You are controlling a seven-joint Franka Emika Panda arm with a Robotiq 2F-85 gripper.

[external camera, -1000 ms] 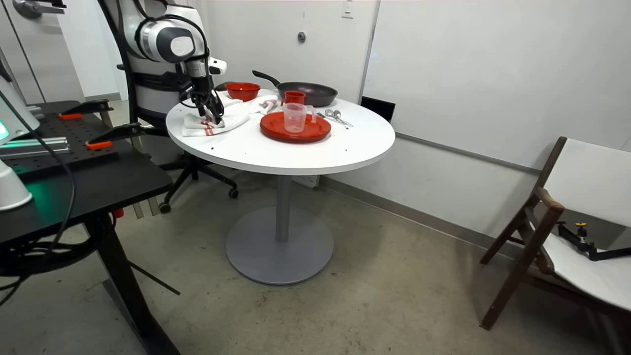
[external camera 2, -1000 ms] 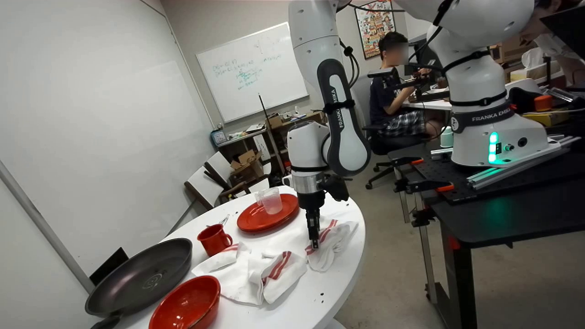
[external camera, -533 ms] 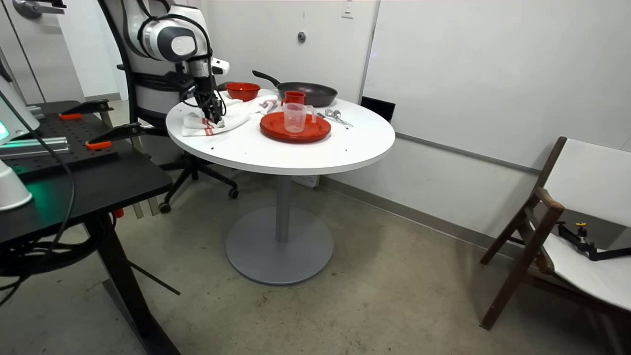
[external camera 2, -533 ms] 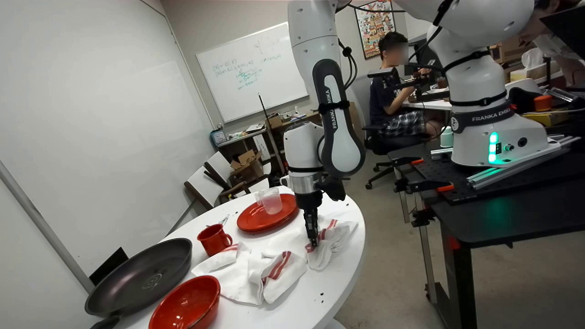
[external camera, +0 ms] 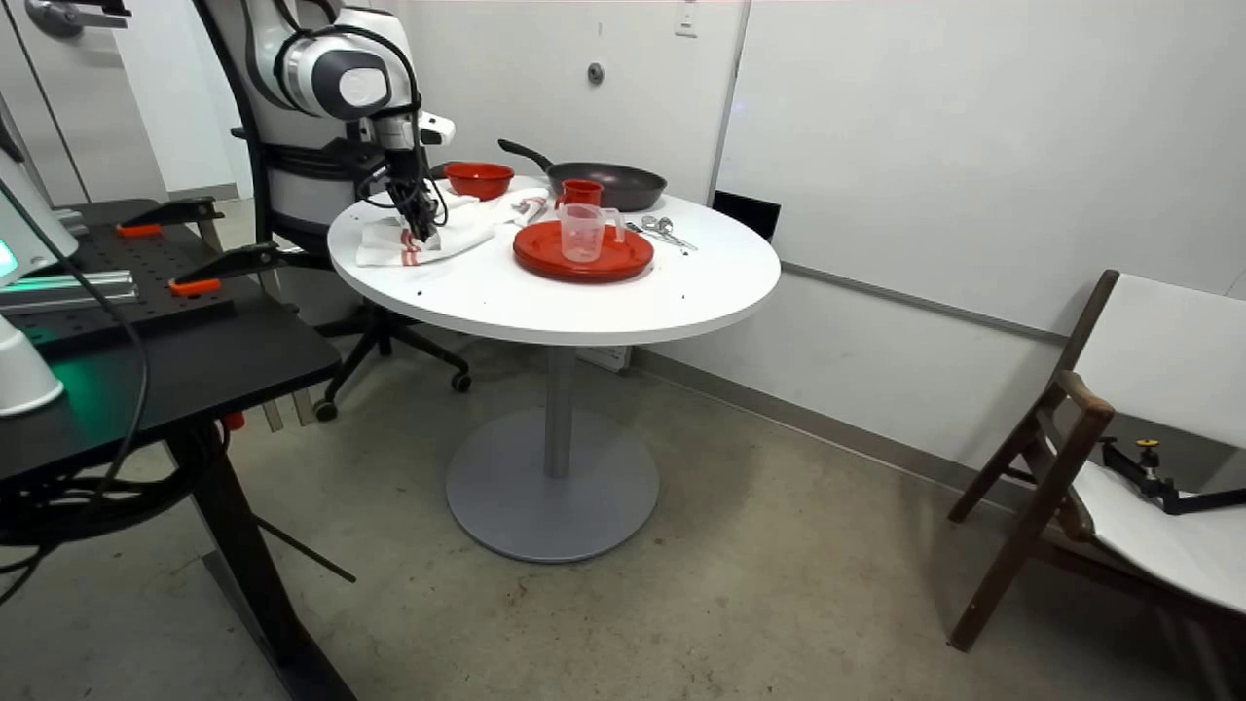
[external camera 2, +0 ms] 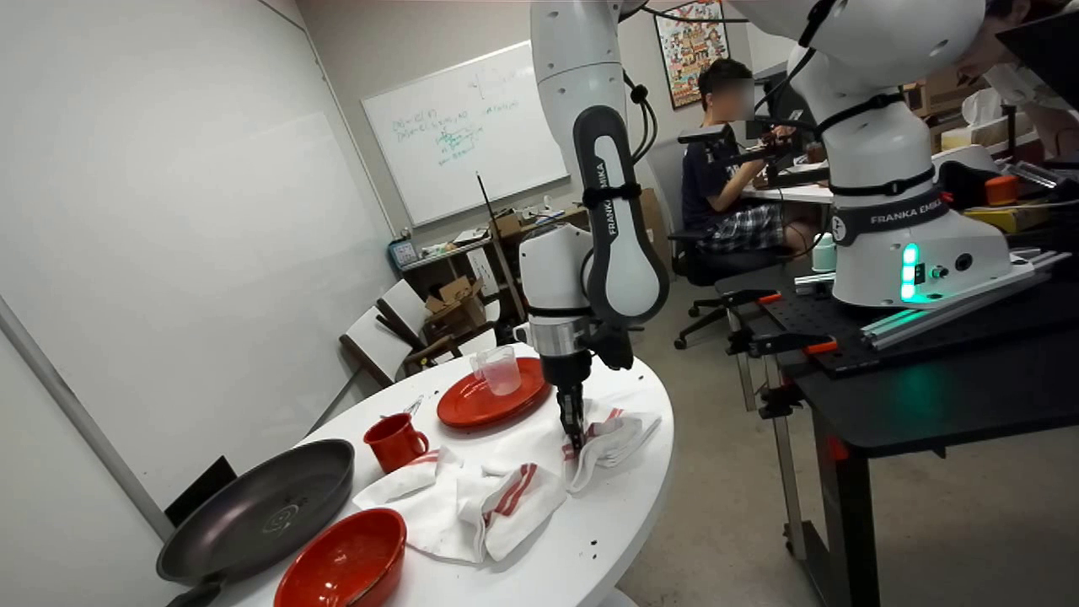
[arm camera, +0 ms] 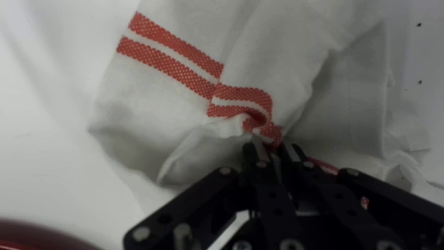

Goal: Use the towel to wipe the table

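Note:
The towel, white with red stripes, lies crumpled on the round white table [external camera: 506, 302]. In the wrist view, a striped fold of the towel [arm camera: 166, 104] is pinched between the fingertips of my gripper [arm camera: 271, 146]. Both exterior views show the gripper [external camera 2: 577, 445] pointing down onto the towel's bunched part [external camera 2: 620, 451] near the table edge. More white striped cloth [external camera 2: 506, 506] spreads toward the bowl; whether it is the same piece I cannot tell. The tips are partly hidden in the folds. Dark specks [external camera 2: 594, 548] dot the bare tabletop.
Near the towel stand red plates [external camera: 545, 268] bearing a clear measuring cup [external camera: 582, 234]. A red mug [external camera 2: 392, 443], a red bowl [external camera 2: 346, 561] and a black pan [external camera 2: 261, 506] sit along the far part. Metal spoons [external camera: 664, 230] lie beyond the plates.
The jaws have closed, gathering a striped fold of towel between them. My gripper has shifted slightly and come down a little, and the bunched cloth still lies on the table.

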